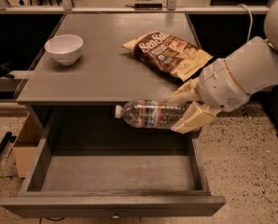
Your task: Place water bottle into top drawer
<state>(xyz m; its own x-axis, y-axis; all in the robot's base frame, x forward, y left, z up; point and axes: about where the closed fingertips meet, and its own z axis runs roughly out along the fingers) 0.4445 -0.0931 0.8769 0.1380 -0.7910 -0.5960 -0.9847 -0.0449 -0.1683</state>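
Note:
My gripper [184, 107] is shut on the base end of the water bottle [148, 114], a clear ribbed bottle with a white cap and a red-blue label band. The bottle lies horizontal, cap pointing left, held in the air just in front of the table's front edge and above the rear of the open top drawer [115, 171]. The drawer is pulled out, with a bare grey floor and a small knob on its front panel. My white arm comes in from the right.
On the grey table top [106, 69] lie a white bowl [63, 48] at the left and a brown snack bag [169, 54] at the right. A cardboard box [23, 148] stands on the floor left of the drawer.

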